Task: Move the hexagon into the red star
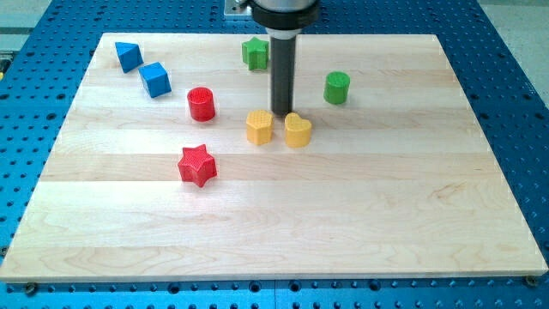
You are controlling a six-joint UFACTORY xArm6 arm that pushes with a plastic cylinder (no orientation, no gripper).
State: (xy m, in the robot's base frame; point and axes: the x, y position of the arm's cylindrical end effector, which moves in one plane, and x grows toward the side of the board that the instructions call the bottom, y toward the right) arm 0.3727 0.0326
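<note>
The yellow hexagon (pixel 260 127) sits near the board's middle, a little toward the view's top. The red star (pixel 197 165) lies to its lower left, apart from it. My tip (pixel 282 113) rests on the board just above the gap between the yellow hexagon and the yellow heart (pixel 298 130), close to both. The rod rises straight up from there to the view's top edge.
A red cylinder (pixel 202 104) stands left of the hexagon. A green star (pixel 255 53) sits behind the rod at the top. A green cylinder (pixel 337 87) is at the right. A blue triangle (pixel 129 56) and a blue cube (pixel 155 79) are at the top left.
</note>
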